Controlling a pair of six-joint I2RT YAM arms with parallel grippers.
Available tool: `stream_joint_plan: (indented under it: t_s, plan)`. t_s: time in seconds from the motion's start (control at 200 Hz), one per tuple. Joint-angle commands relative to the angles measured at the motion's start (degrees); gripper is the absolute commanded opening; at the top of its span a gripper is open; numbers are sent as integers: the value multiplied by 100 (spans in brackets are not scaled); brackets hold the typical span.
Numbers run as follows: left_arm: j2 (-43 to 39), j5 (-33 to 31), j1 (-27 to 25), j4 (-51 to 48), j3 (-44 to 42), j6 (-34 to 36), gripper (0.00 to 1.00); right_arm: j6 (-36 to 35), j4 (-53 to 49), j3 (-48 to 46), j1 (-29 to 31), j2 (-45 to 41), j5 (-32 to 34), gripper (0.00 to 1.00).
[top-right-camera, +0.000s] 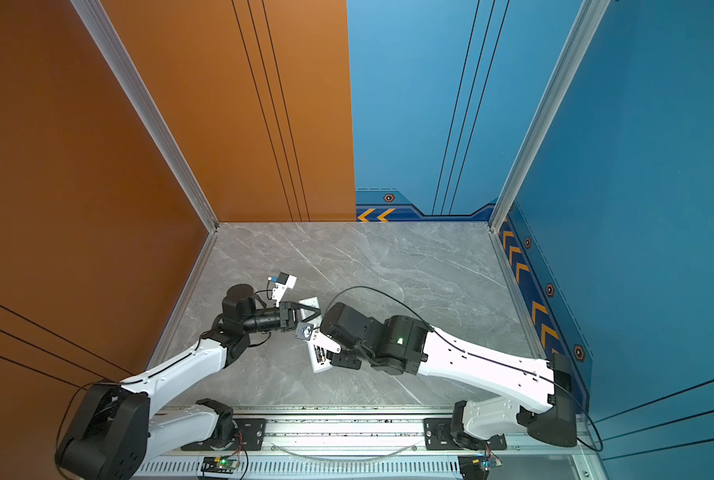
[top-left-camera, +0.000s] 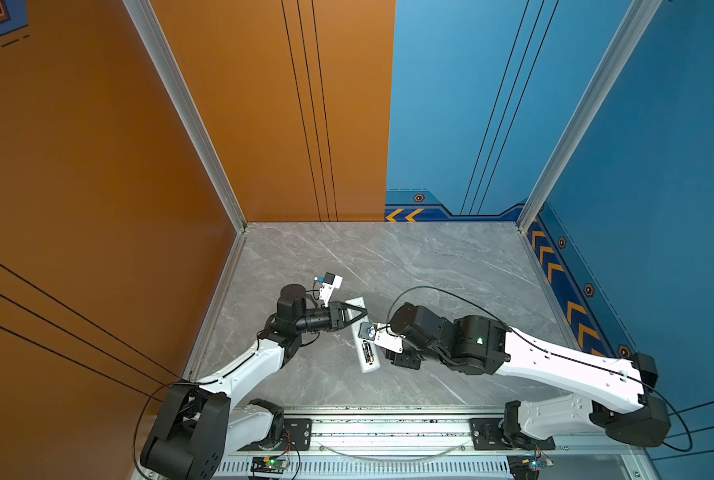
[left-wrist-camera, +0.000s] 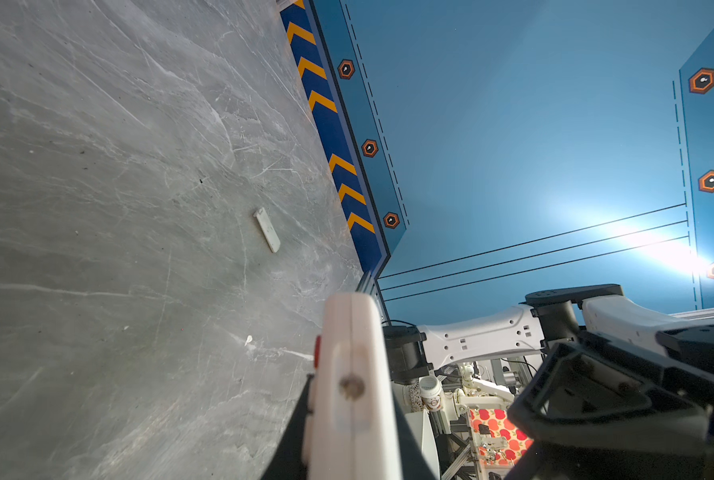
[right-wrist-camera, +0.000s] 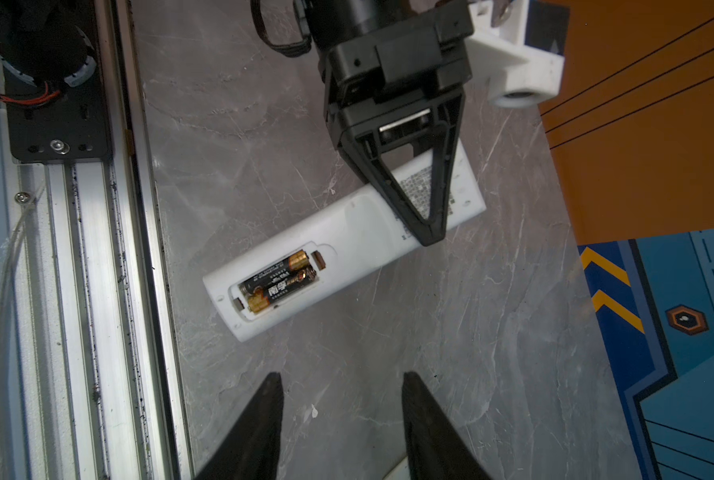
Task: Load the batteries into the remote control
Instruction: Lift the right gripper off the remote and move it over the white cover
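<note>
Batteries (right-wrist-camera: pixel 278 280) in remote control (right-wrist-camera: pixel 359 224)

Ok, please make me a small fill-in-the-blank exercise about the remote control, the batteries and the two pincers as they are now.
1. The uncovered recess of the remote control holds ____ batteries.
2. The left pincer is shut on the ____.
3. The right pincer stands ____ and holds nothing.
4. The small white cover lies by itself on the ____.

Missing words: two; remote control; open; table.
</note>
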Motion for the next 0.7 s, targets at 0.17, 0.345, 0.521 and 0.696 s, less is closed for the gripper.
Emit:
stream_joint_plan:
  t_s: [0.17,0.345,0.521,0.696]
  plan:
    - [-225,-164,38,58,40,28,0,804,117,-290,-610,-475,34,61]
    - [-264,-349,28,58,58,65,0,1266,116,-480,-1290,-628,-40,69]
    - [-237,-573,-41,58,64,168,0,1679,40,-642,-1972,-681,-355,72]
    - [-256,-866,-173,58,36,258,0,2019,-68,-800,-2744,-629,-711,75]
